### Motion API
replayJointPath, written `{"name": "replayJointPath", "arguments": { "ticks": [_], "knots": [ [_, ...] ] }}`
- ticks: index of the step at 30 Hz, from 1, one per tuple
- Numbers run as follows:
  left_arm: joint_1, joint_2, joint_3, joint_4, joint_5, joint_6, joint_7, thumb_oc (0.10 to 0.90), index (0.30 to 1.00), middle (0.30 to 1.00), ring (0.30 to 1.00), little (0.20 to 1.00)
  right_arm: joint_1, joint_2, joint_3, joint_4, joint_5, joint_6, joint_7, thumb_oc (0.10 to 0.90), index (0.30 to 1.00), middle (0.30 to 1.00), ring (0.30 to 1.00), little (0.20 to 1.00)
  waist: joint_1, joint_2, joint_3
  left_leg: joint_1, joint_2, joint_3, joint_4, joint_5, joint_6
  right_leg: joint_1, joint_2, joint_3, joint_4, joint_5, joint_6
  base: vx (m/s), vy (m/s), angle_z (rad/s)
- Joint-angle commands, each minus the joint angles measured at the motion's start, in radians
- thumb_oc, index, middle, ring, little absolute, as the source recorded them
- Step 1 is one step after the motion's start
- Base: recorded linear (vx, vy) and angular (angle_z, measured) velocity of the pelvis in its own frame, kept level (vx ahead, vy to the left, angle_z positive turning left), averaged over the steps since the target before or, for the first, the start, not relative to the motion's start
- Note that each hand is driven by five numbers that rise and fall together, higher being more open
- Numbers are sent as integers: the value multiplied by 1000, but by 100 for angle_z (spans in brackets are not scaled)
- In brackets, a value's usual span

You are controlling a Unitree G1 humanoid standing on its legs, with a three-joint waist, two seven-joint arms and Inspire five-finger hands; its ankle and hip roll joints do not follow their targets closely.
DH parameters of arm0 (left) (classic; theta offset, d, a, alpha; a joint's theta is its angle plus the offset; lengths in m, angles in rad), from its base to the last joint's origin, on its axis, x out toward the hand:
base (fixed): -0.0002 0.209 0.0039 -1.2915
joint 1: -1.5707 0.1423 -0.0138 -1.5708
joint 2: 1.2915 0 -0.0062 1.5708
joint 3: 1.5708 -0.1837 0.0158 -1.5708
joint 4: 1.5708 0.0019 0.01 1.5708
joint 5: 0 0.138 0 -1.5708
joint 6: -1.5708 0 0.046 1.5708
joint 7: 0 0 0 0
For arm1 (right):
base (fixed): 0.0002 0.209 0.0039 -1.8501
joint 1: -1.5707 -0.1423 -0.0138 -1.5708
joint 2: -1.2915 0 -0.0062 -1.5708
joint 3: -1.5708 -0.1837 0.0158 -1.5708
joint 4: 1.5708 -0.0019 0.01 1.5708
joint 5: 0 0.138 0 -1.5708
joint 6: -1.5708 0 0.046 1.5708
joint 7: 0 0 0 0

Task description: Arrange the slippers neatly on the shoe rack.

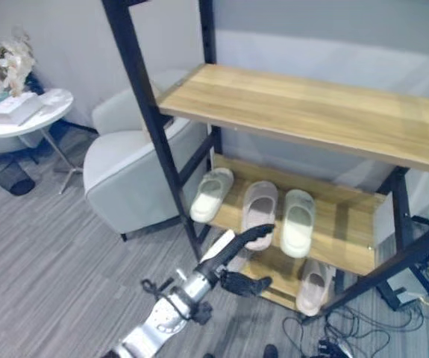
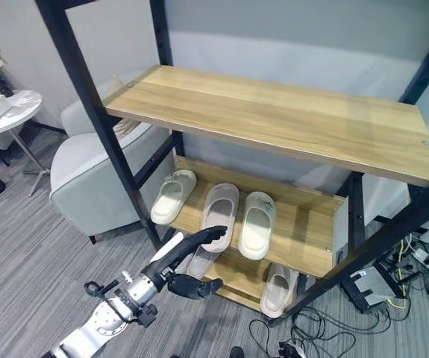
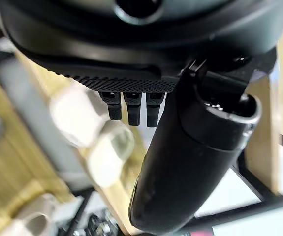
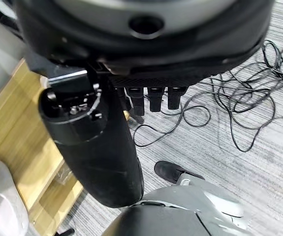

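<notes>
Pale foam is what these slippers look to be made of — light, a little springy, dull rather than slick, so I judge one will lift easily and not slide out of a modest squeeze. Three sit on the middle shelf (image 1: 348, 224) of the shoe rack (image 1: 143, 89), lower centre of the head views: a whitish slipper (image 1: 212, 194) angled away at the left, a pinkish slipper (image 1: 260, 212) in the middle, and a white slipper (image 1: 298, 221) just beside it on the right, those two roughly parallel. A fourth slipper (image 1: 315, 287) lies on the bottom shelf at lower right, and another one (image 2: 199, 262) peeps out from behind my fingers lower down.

My left hand (image 1: 242, 261) comes in from the lower left and hangs in front of the rack's lower levels, just below the pinkish slipper's near end. Its fingers are stretched toward the shelf edge, the thumb beneath, and nothing is held — I can't tell whether their tips touch the slipper or only overlap it. My right hand (image 4: 131, 88) shows in its own wrist view with fingers straight and relaxed, empty, over grey carpet (image 4: 259, 162) and the edge of a wooden board.

For a hold I would pinch the heel rim or the side wall near the strap — the firmest part — since the sole would likely bend if pressed mid-length.
</notes>
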Motion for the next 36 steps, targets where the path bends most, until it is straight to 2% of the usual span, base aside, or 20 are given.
{"name": "replayJointPath", "arguments": {
  "ticks": [1,3,4,6,12,15,18,19,20,30,36],
  "knots": [
    [-179,-72,24,-77,10,-101,55,800,900,900,900,900,-12,3,43,17,3,-9,4,800,900,900,900,900,-24,6,13,-19,-19,-20,-7,-44,4,86,11,6,46,-180,36,56,-4,-24],
    [-193,-78,25,-62,35,-104,80,800,900,900,900,900,-6,5,34,15,18,-11,4,800,900,900,900,900,-26,7,11,-18,-19,-14,-7,-47,5,87,11,12,43,-178,37,61,0,-10],
    [-226,-75,29,-37,114,-106,132,800,900,900,900,900,8,8,21,16,42,-15,2,800,900,900,900,900,-33,7,8,-13,-19,-3,-7,-52,6,88,11,19,39,-175,41,91,5,-9],
    [-244,-75,28,-24,145,-103,153,800,900,900,900,900,14,10,19,18,44,-17,0,800,900,900,900,900,-38,8,7,-11,-19,2,-7,-54,6,87,12,24,36,-172,42,65,8,-19],
    [-314,-62,107,38,290,-63,257,800,900,900,900,900,47,14,6,12,42,-15,-6,800,900,900,900,900,-64,6,1,-5,-18,40,-7,-67,8,78,11,62,21,-154,50,72,11,-20],
    [-351,-51,118,65,354,-53,298,800,900,900,900,900,61,9,0,2,44,-19,-5,800,900,900,900,900,-69,7,1,-11,-19,49,-7,-68,8,69,13,71,18,-149,54,45,15,-24],
    [-448,-22,144,172,522,5,389,800,900,900,900,900,85,-20,-17,-32,48,-31,-6,800,900,900,900,900,-92,12,2,-27,-22,75,-7,-70,6,44,11,91,9,-132,64,56,18,-1],
    [-451,-24,141,176,524,4,392,800,900,900,900,900,84,-20,-18,-32,48,-31,-6,800,900,900,900,900,-91,13,2,-29,-22,75,-7,-70,6,43,11,91,9,-132,64,49,25,-15],
    [-499,7,150,204,634,41,456,800,900,900,900,900,88,-26,-20,-25,42,-30,-9,800,900,900,900,900,-99,16,4,-38,-23,82,-7,-70,5,33,8,95,8,-128,66,26,17,-24],
    [-628,-4,146,336,806,161,599,800,900,900,900,900,82,-31,5,-6,8,-34,-28,800,900,900,900,900,-123,15,23,-95,-27,114,-7,-65,7,-35,7,121,8,-105,79,5,20,-12],
    [-685,-7,144,384,810,197,626,800,900,900,900,900,67,-27,9,11,17,-36,-34,800,900,900,900,900,-126,9,39,-130,-30,136,-7,-69,11,-76,6,142,8,-98,86,-11,31,-15]
  ]
}}
